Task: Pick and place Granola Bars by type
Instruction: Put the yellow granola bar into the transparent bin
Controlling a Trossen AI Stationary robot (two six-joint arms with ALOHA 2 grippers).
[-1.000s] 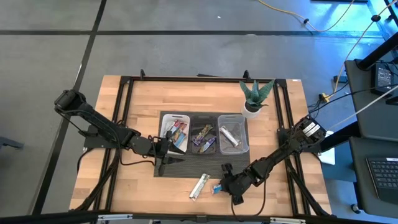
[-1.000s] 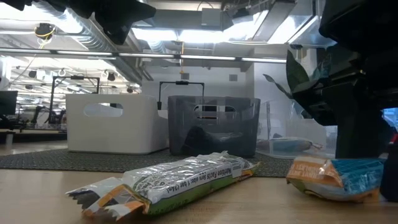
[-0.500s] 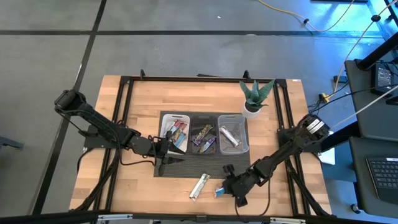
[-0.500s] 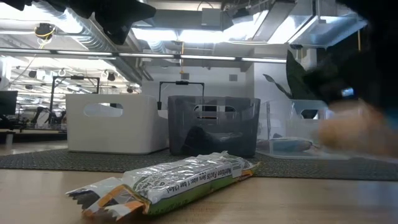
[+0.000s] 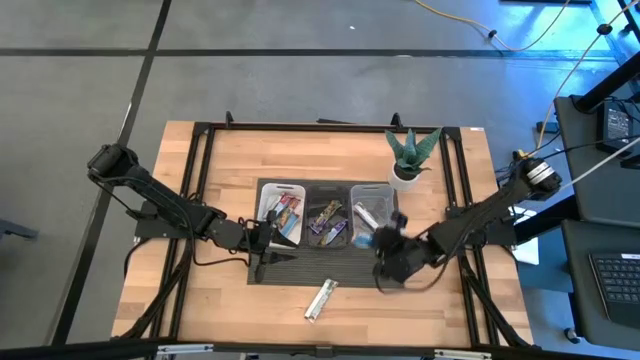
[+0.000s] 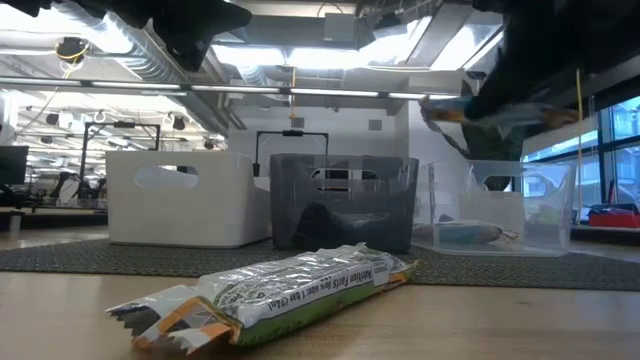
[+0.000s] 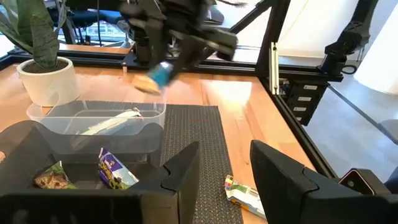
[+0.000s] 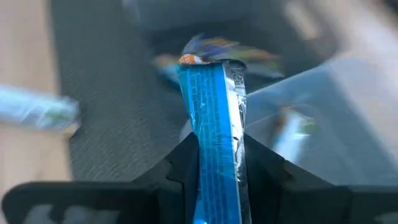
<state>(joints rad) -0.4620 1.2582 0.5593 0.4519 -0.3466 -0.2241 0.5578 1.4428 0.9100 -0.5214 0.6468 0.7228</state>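
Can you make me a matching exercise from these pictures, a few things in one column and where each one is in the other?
Things:
1. blue bar
2. silver bar
3. potted plant
4. left gripper

Places:
A. lying on the bare wood in front of the mat
B. by the white tray
C. clamped in the right gripper
D. behind the clear tray, on the table

Pairs: 1-C, 2-A, 3-D, 4-B
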